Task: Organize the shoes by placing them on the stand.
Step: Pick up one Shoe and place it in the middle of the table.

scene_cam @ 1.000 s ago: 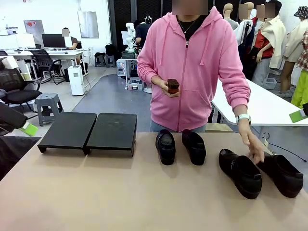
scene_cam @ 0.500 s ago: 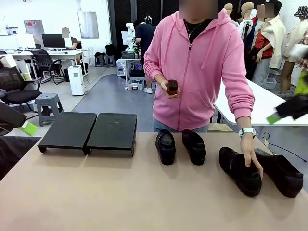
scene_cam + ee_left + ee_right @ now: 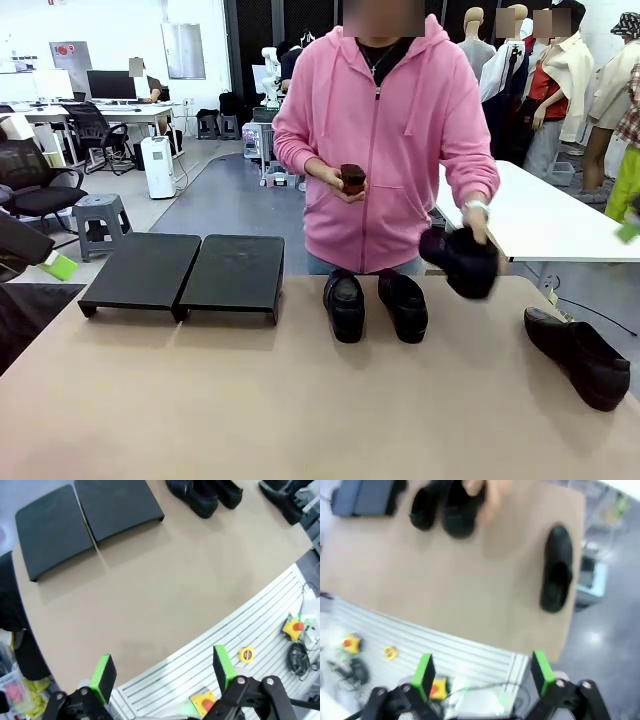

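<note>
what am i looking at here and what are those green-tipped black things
One moment, three cameras. The front picture looks across a beige table at a person in a pink hoodie. The other two come from cameras on two robot arms' wrists, looking down at that table; their black jaws, with green pads, are open and empty. On the table: two low matte-black platforms, the stand, and three glossy black leather loafers, a pair mid-table and one at the right. The person holds a fourth loafer in the air and a small brown object in the other hand.
</note>
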Controlling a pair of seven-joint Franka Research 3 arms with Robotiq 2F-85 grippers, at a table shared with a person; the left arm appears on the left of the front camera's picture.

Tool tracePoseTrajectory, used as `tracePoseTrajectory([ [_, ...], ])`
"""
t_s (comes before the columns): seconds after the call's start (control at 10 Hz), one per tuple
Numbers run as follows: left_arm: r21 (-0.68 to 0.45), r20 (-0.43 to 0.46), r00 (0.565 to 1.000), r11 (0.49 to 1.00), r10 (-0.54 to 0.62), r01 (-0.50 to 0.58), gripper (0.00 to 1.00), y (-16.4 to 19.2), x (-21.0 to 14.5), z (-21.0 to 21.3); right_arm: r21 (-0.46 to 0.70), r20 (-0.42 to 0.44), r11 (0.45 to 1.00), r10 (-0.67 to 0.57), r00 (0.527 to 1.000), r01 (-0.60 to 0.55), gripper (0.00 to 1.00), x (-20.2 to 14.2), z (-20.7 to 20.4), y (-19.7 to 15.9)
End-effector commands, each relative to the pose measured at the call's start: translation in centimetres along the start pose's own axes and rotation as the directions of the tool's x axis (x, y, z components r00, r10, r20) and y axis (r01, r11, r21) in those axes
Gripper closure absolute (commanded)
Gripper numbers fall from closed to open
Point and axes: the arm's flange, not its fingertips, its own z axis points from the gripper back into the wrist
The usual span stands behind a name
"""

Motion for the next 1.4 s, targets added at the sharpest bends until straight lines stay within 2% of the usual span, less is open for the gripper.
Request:
tracePoseTrajectory([
  [0.0,-0.016,0.011,1.000,1.000,-0.008,0.008,0.00,0.1,0.1,0.0,0.048,0.045,0.991,-0.131,0.990,0.129,0.00,-4.6,0.1,-2.3],
  [0.2,-0.016,0.011,1.000,1.000,-0.008,0.008,0.00,0.1,0.1,0.0,0.085,0.037,0.986,-0.150,0.988,0.147,0.00,-4.9,-1.4,-2.6],
  [0.4,-0.016,0.011,1.000,1.000,-0.008,0.008,0.00,0.1,0.1,0.0,0.071,0.025,0.997,-0.022,0.999,0.020,0.00,-0.5,-2.8,0.2],
  [0.5,-0.016,0.011,1.000,1.000,-0.008,0.008,0.00,0.1,0.1,0.0,0.011,0.035,1.000,-0.008,0.999,0.007,0.00,2.6,-3.8,2.3],
  [0.6,-0.016,0.011,1.000,1.000,-0.008,0.008,0.00,0.1,0.1,0.0,0.007,0.018,0.995,0.096,0.995,-0.096,0.00,6.9,-5.6,6.0],
  [0.8,-0.016,0.011,1.000,1.000,-0.008,0.008,0.00,0.1,0.1,0.0,-0.002,-0.035,0.993,0.121,0.992,-0.121,0.00,14.0,-10.3,12.6],
  [0.9,-0.016,0.011,1.000,1.000,-0.008,0.008,0.00,0.1,0.1,0.0,-0.054,-0.065,0.994,0.096,0.993,-0.099,0.00,16.6,-13.6,16.4],
  [1.0,-0.016,0.011,1.000,1.000,-0.008,0.008,0.00,0.1,0.1,0.0,-0.093,-0.053,0.988,0.119,0.991,-0.124,0.00,17.5,-15.5,18.2],
  [1.1,-0.016,0.011,1.000,1.000,-0.008,0.008,0.00,0.1,0.1,0.0,-0.072,-0.082,0.988,0.134,0.988,-0.140,0.00,17.6,-15.1,17.5],
  [1.3,-0.016,0.011,1.000,1.000,-0.008,0.008,0.00,0.1,0.1,0.0,0.026,-0.054,0.991,0.133,0.990,-0.132,0.00,14.3,-9.2,11.9],
])
